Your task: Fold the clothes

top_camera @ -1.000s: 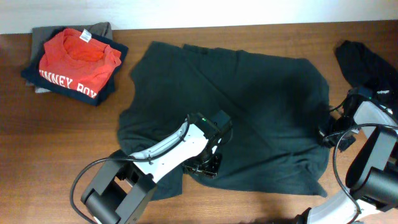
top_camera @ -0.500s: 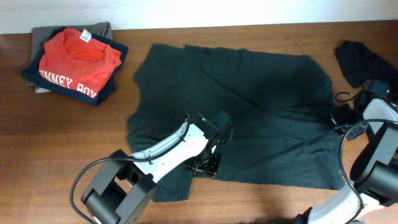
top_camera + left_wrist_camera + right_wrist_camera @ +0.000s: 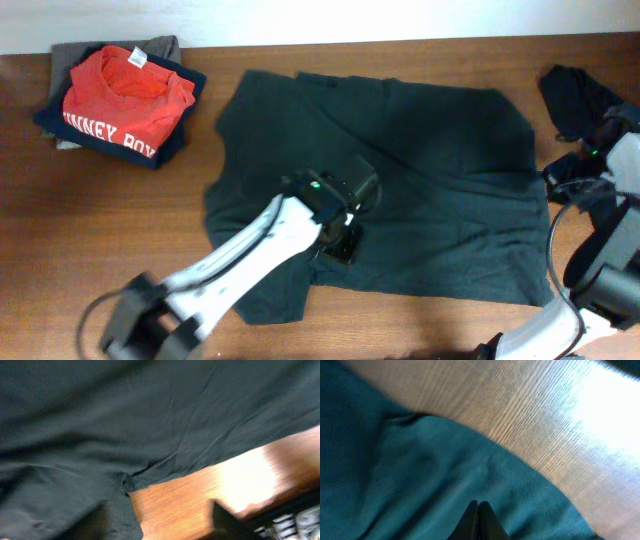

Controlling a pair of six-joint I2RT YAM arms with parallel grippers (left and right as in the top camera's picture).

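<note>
A dark green T-shirt [image 3: 400,170] lies spread flat across the middle of the table. My left gripper [image 3: 335,245] hovers over the shirt's lower middle. In the left wrist view its fingers [image 3: 160,525] stand wide apart, open and empty, above the shirt's hem [image 3: 125,435] and bare wood. My right gripper [image 3: 562,178] is at the shirt's right edge. In the right wrist view its fingertips [image 3: 478,506] are pressed together above the cloth [image 3: 420,475], with nothing showing between them.
A folded pile topped by a red shirt [image 3: 125,90] sits at the back left. A crumpled black garment [image 3: 578,98] lies at the back right, close to the right arm. Bare wood [image 3: 110,220] runs along the left and front.
The shirt was pulled out flatter and wider, its right edge moving right. The left gripper has lifted and shifted slightly back. The right gripper has moved right and away from the front.
</note>
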